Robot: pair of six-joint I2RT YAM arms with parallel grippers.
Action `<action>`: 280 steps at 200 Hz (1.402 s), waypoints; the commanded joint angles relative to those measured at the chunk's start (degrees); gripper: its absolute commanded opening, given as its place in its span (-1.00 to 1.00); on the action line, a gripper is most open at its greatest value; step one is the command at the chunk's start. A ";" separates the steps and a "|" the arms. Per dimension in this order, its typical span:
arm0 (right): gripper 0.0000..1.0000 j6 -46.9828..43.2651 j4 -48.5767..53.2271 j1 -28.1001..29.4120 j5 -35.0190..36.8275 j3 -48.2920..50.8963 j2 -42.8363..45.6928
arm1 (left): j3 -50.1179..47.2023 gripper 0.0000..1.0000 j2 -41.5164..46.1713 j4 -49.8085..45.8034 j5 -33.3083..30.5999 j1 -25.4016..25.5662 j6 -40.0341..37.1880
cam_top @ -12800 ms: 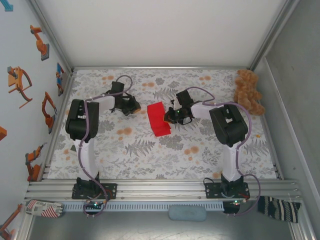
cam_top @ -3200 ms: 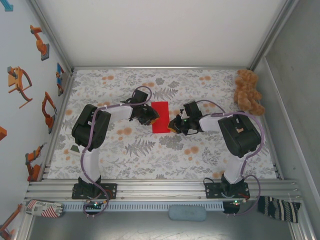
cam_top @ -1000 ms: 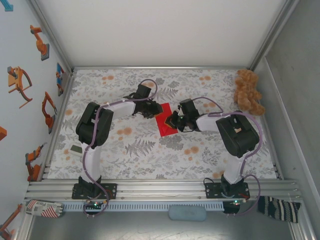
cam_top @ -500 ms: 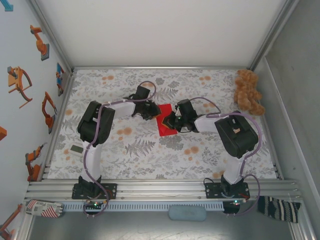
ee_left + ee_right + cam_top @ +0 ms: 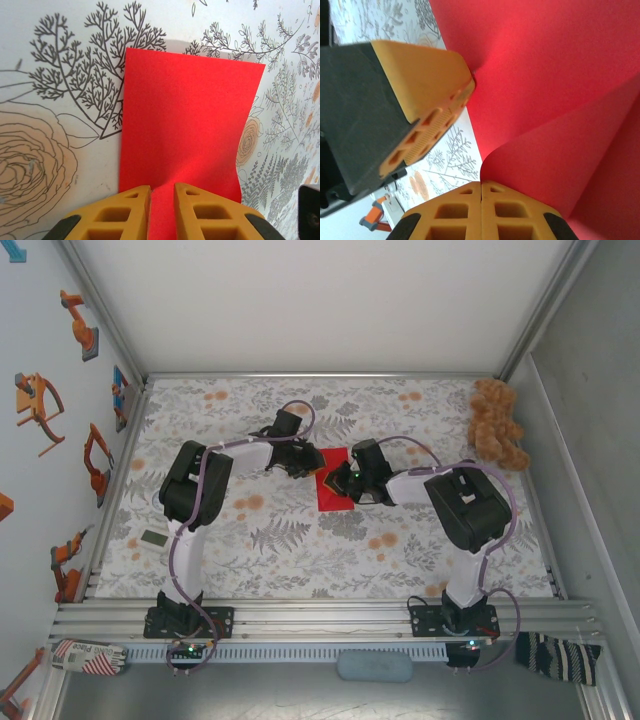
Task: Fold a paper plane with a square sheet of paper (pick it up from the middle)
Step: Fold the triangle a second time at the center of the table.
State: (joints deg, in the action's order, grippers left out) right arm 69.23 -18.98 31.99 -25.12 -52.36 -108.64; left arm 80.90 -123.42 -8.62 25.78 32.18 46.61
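Floral-printed tabletop [image 5: 300,540]: both grippers are on the bright red square sheet of paper [image 5: 331,488], left gripper [image 5: 162,196] pressing on the left, right gripper [image 5: 481,191] pinching on the right, jaws nearly closed.

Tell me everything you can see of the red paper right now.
The square sheet of paper is thin, plain, bright red, lying mid-table on the floral cloth between both arms. The left gripper presses on it, the sheet flat ahead with one side edge slightly wavy. The right gripper is closed on an edge, curling a flap up and over the rest. In the right wrist view an orange finger of the left gripper presses the paper. No sharp crease is visible.
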 commanded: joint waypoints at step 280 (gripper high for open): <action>-1.00 2.03 -3.32 0.53 4.73 1.05 -2.93 | -0.02 -0.58 -2.11 -2.94 0.51 0.29 -1.04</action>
State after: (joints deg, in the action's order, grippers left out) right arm 70.98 -21.58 32.05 -21.50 -51.18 -110.41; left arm 80.90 -123.42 -8.62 25.96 32.18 46.61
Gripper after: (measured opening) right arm 0.049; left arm 0.212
